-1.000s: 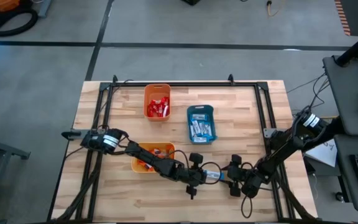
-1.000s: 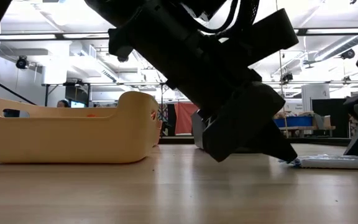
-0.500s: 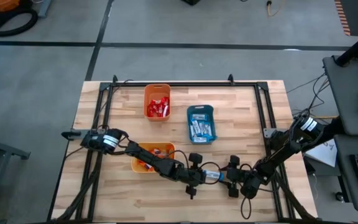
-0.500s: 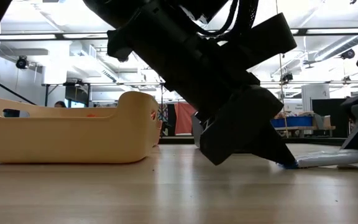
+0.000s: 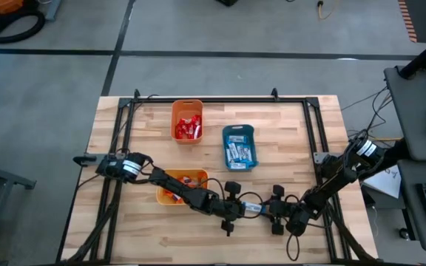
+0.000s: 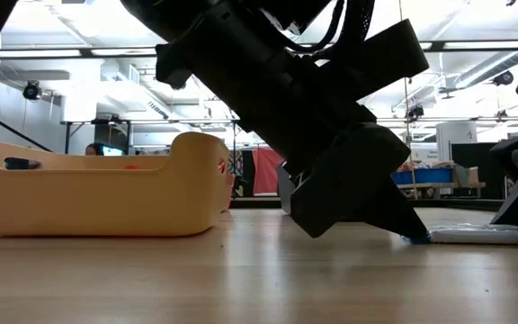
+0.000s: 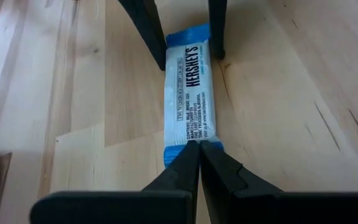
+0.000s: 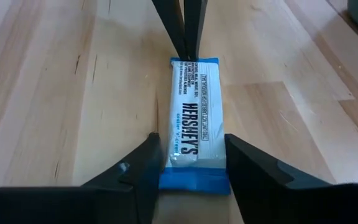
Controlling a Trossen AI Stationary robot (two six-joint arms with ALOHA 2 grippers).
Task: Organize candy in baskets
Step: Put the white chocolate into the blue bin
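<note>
Sorting nearly done: red candy fills orange basket (image 5: 186, 120), blue fills teal basket (image 5: 239, 146). Last blue bar (image 7: 191, 93) lies on table (image 5: 287, 125); left gripper (image 7: 199, 148) pinched closed at one end, right gripper (image 8: 190, 163) straddling the other.

Wood, plastic, foil wrap
Matt planked wood table (image 8: 55, 93); smooth yellow plastic basket (image 6: 97, 193); satiny white-and-blue candy (image 8: 193, 118) wrapper.

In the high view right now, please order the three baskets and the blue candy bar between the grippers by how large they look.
1. yellow basket, partly hidden by the left arm, so its first place is not sure
2. blue basket
3. orange basket, close to the blue one, too alike to separate firmly
4. blue candy bar, clearly smallest
</note>
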